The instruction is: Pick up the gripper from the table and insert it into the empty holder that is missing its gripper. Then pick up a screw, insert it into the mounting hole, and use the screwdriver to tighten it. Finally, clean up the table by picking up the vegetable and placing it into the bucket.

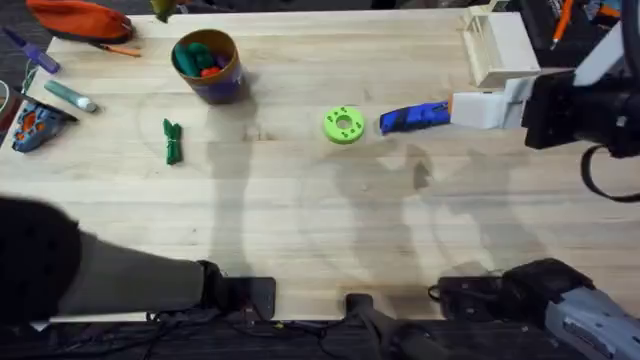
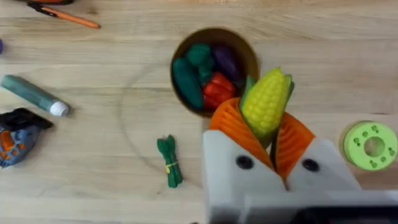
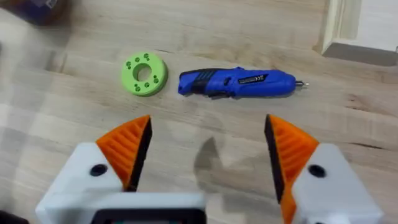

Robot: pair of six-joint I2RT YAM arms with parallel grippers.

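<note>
A robotics lab bench: pale wooden table with scattered tools and toys.

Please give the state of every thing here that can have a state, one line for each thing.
Left gripper: shut on the toy corn, jaws around it.
Toy corn: held upright, above the table.
Right gripper: open, nothing between its jaws.
Screwdriver: lying flat on the table, not held.
Bucket: standing upright, toy pieces inside.
Green disc: lying flat.

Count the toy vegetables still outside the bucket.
2: a corn cob held in the left tool beside the bucket, and a green vegetable lying on the table. None hidden, apparently.
</note>
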